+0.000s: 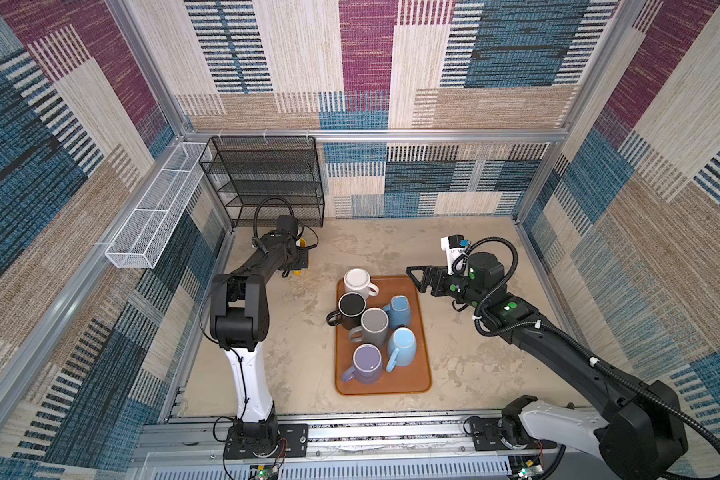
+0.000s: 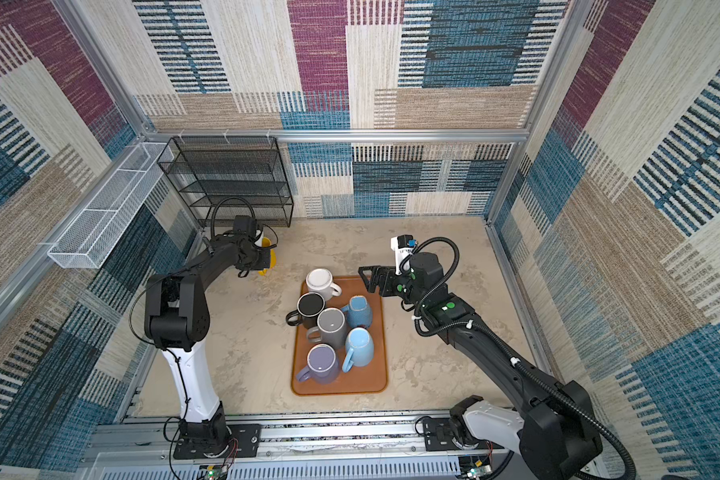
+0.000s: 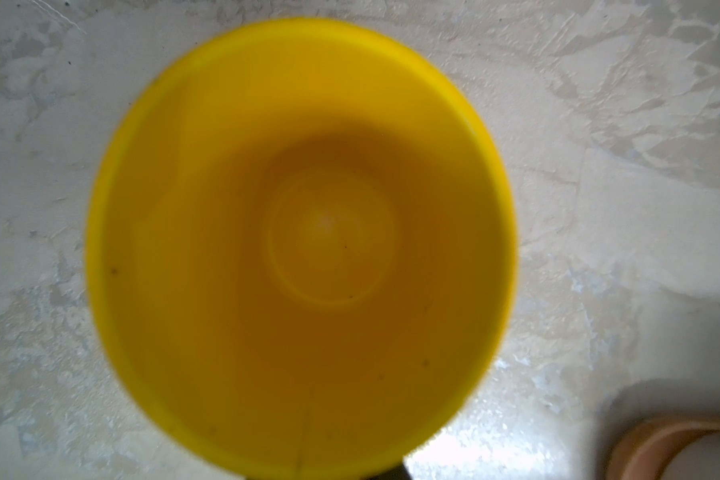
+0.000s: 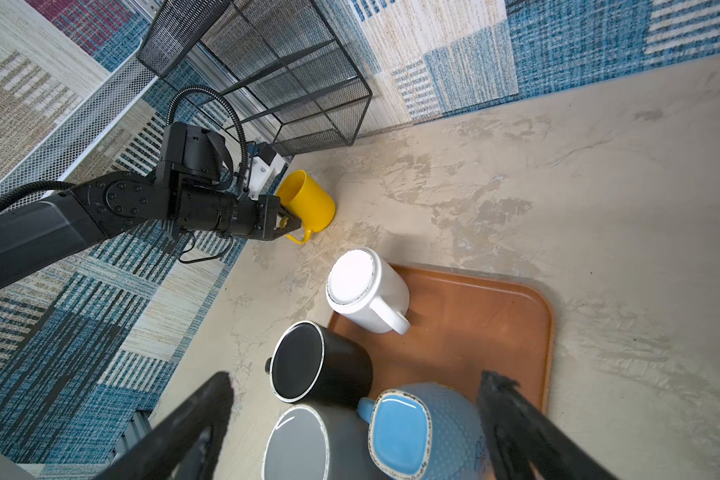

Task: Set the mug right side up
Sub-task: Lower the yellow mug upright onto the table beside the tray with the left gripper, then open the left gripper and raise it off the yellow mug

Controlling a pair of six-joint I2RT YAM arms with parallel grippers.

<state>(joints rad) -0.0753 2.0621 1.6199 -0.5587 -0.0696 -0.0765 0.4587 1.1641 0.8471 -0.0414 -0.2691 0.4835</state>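
The yellow mug [image 4: 308, 201] is at the back left of the table, near the black rack, with its mouth up. The left wrist view looks straight down into the mug's empty inside [image 3: 300, 249]. My left gripper [image 4: 287, 224] is shut on its handle; in both top views the arm hides most of the mug [image 1: 302, 242] [image 2: 268, 249]. I cannot tell whether its base touches the table. My right gripper [image 1: 412, 276] [image 4: 358, 386] is open and empty above the tray's far right corner.
An orange tray [image 1: 426, 374] [image 4: 474, 316] mid-table holds several upside-down mugs: white [image 1: 356, 279], black [image 1: 351, 305], grey [image 1: 374, 323], blue and purple. A black wire rack [image 1: 267, 183] stands at the back left, and a white mesh basket [image 1: 154, 216] hangs on the left wall.
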